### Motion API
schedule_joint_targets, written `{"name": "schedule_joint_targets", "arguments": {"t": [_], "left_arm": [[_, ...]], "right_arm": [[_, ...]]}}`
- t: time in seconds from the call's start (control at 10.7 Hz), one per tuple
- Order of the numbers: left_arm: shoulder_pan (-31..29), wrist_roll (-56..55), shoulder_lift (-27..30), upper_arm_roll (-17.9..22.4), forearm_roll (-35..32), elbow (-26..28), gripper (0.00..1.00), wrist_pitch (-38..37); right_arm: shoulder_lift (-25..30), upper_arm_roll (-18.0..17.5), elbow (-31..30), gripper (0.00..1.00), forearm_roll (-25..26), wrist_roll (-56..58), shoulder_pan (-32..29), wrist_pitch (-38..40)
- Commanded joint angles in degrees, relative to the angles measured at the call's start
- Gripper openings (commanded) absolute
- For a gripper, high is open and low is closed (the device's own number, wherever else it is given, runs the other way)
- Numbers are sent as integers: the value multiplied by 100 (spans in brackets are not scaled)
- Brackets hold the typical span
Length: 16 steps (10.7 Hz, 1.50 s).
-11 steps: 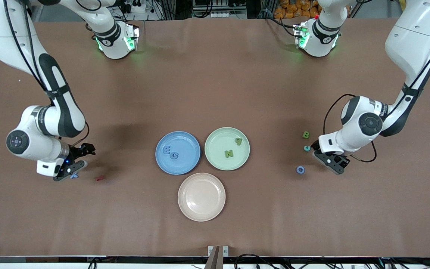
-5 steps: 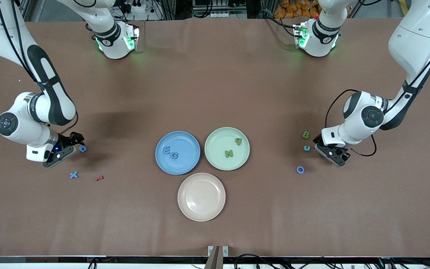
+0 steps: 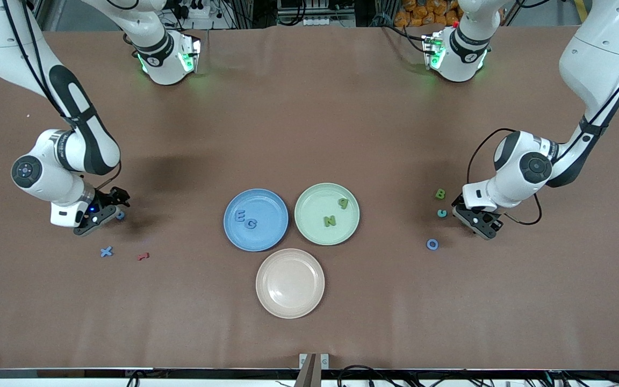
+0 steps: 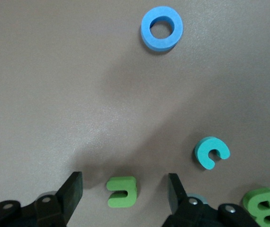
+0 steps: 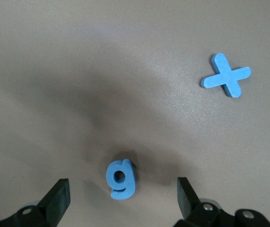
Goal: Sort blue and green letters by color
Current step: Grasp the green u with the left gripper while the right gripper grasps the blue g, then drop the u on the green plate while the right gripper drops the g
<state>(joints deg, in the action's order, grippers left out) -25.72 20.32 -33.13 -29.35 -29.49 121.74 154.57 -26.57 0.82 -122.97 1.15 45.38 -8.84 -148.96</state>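
At the frame's left you see the small flat blue 6 [image 5: 121, 179] lying between the right gripper's [image 3: 106, 210] wide-spread fingers, untouched. The blue foam X [image 3: 106, 251] and a small dark red letter [image 3: 143, 256] lie lower. At the right, the left gripper [image 4: 124, 195] brackets the small green foam U [image 4: 122, 191], jaws partly open, holding nothing. A teal C [image 4: 211, 152], green B [image 3: 440, 193] and blue ring [image 3: 432, 244] lie close by.

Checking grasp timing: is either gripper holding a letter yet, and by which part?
Nothing is held. Left gripper straddles the green U without touching; right gripper, open, brackets the blue 6.
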Motion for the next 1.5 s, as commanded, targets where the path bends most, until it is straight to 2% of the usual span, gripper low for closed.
{"name": "schedule_joint_targets", "arguments": {"t": [0.0, 0.19, 0.37, 0.47, 0.56, 0.75, 0.84, 0.94, 1.12, 1.31, 1.4], "left_arm": [[-100, 7, 157, -27, -153, 104, 76, 12], [-196, 24, 140, -27, -153, 78, 61, 12], [-223, 15, 122, -27, -153, 69, 37, 12], [-223, 7, 122, -27, -153, 60, 26, 3], [-223, -11, 122, -27, -145, 43, 19, -67], [-214, -55, 131, -45, -127, -27, 4, -199], [-214, -55, 157, -62, -75, -45, 2, -243], [-214, -64, 183, -167, -31, -176, 1, -461], [-197, -238, 210, -772, 485, -815, 0, -1573], [-22, -930, 149, -1177, 629, -1274, 0, -2219], [249, -1317, 105, -1196, 638, -1389, 0, -2247]], "right_arm": [[-75, -29, -104, 100, 52, -55, -22, -282], [-172, -29, -104, 100, 52, -46, -13, -423], [-173, -29, -104, 100, 52, -46, -13, -415], [-173, -29, -95, 57, 52, -55, -13, -415], [-173, -29, -95, 1, 52, -3, -13, -406], [-173, -29, -78, 0, 52, 24, -13, -406], [-173, -29, -69, 0, 52, 24, -13, -406], [-173, -38, -26, 0, 52, 15, -13, -371], [-164, -64, 185, 0, 43, -72, 48, -301], [-164, -64, 684, 0, -10, -264, 276, 389], [-164, -64, 1000, 0, -10, -492, 434, 820]]}}
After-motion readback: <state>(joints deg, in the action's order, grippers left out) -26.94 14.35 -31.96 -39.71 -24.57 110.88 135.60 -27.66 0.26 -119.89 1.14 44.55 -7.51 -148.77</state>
